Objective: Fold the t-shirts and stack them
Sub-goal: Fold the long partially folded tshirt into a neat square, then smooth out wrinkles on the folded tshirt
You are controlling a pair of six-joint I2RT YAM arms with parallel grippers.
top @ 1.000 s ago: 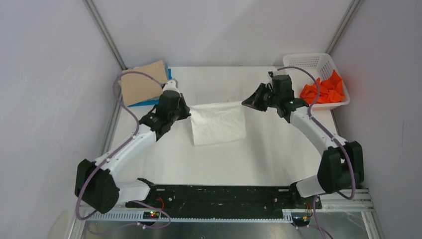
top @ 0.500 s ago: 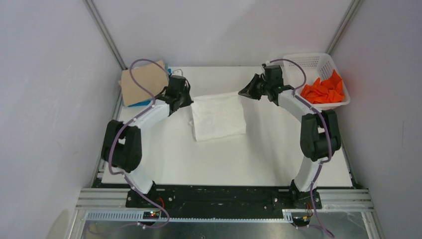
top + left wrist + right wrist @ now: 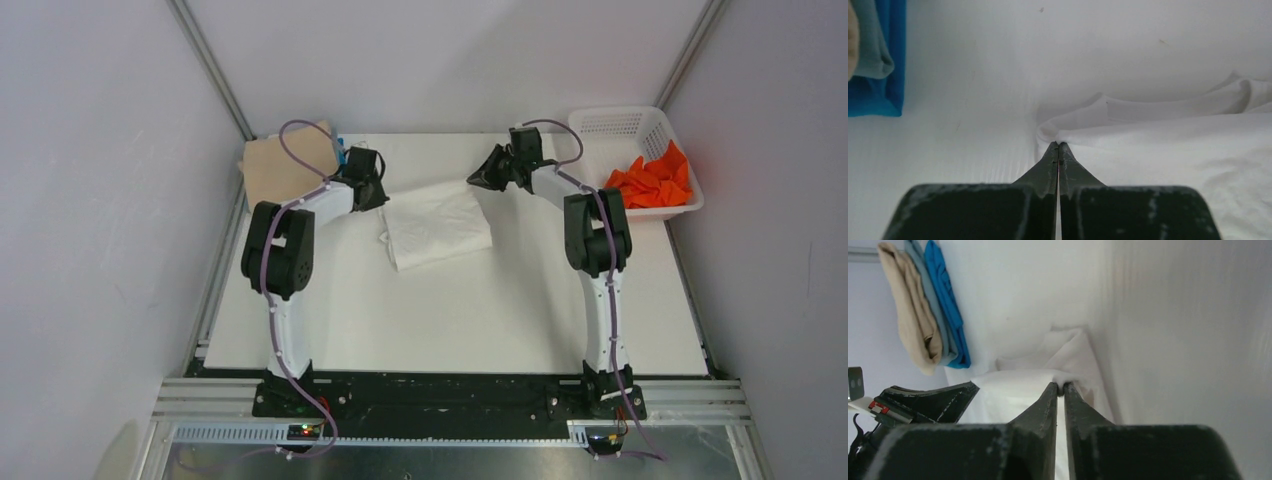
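A folded white t-shirt (image 3: pixel 437 228) lies mid-table. My left gripper (image 3: pixel 373 192) is shut on its far-left corner; in the left wrist view the tips (image 3: pixel 1058 144) pinch a fold of the white cloth (image 3: pixel 1173 150). At the shirt's far-right corner is my right gripper (image 3: pixel 479 179). Its tips (image 3: pixel 1064 386) stand a hair apart with a bit of white cloth (image 3: pixel 1013 385) nipped between them. A beige t-shirt (image 3: pixel 282 165) rests on a blue t-shirt (image 3: pixel 878 85) at the far-left corner. The orange t-shirt (image 3: pixel 652 182) lies crumpled in the basket.
The white lattice basket (image 3: pixel 622 123) stands at the far-right corner. Grey walls and metal posts close in the table on three sides. Both arms reach far out over the table (image 3: pixel 450 310), and the black base rail lies along the near edge.
Both arms have stretched out toward the back wall, drawing the white t-shirt's far corners and the shirt itself a little farther back. The stack and basket have not moved.
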